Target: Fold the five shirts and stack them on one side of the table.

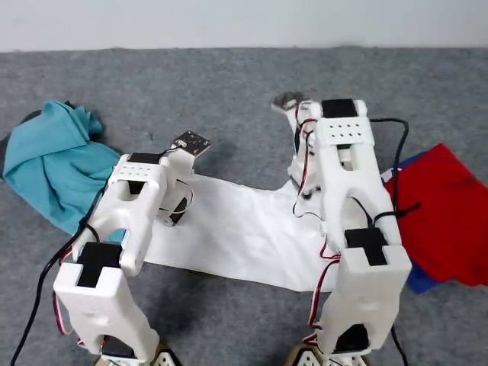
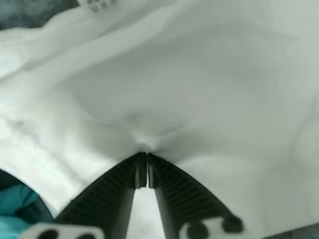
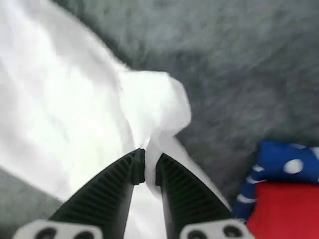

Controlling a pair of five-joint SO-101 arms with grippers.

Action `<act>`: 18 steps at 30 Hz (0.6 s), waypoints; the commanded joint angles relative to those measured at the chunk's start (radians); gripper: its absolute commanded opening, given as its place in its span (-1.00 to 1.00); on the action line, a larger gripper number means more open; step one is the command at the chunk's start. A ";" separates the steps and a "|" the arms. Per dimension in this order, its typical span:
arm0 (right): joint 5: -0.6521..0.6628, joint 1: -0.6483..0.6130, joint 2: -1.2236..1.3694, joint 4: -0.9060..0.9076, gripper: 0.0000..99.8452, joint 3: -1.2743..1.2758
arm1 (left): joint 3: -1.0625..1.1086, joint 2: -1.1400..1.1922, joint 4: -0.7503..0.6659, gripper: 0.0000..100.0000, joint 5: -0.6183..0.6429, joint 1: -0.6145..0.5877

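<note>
— White shirt (image 1: 244, 229) gripped at both ends?
— Yes. Pinched tight by left gripper (image 2: 143, 172) at a fold, by right gripper (image 3: 146, 167) at an edge, the left holding still while the right moves its end.
— Elsewhere?
— Spread flat on the grey table (image 1: 229, 84); teal shirt (image 1: 53, 164) bunched left, red shirt (image 1: 446, 206) right, apparently waiting.

The spread shirt (image 1: 244, 229) lies in the middle of the counter (image 1: 229, 84), between the two arms. The left pincer (image 2: 143, 172) pinches its left part, and the right pincer (image 3: 147, 167) pinches a fold at its far right edge. The bunched shirt (image 1: 57, 164) lies at the counter's left end. At the right end, the upper shirt (image 1: 442, 213) lies on the lower shirt (image 1: 418, 280).
</note>
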 commanded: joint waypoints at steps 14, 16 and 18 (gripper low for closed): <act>0.055 -0.015 -0.186 -0.122 -0.78 0.448 | 0.018 0.017 -0.037 -0.97 0.002 0.002; 0.057 -0.015 -0.229 -0.119 -0.66 0.485 | 0.018 0.017 -0.037 -0.97 0.002 0.002; 0.057 -0.016 -0.271 -0.116 -0.58 0.522 | 0.018 0.017 -0.037 -0.97 0.002 0.002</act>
